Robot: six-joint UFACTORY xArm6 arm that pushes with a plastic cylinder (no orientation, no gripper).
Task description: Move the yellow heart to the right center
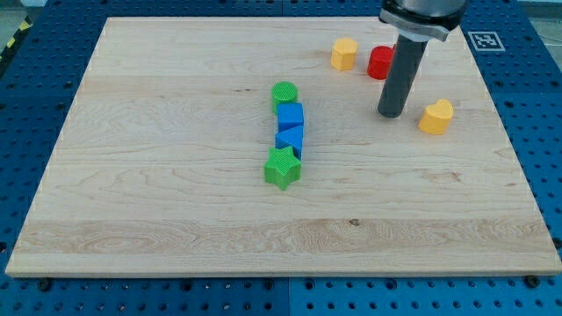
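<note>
The yellow heart lies on the wooden board toward the view's right, a little above mid-height. My tip rests on the board just left of the heart, with a small gap between them. The dark rod rises from the tip to the view's top and hides part of the red block behind it.
A yellow hexagonal block sits at the view's top, left of the red block. Near the centre stands a column: green cylinder, blue cube, blue triangle, green star. A marker tag lies off the board's top right corner.
</note>
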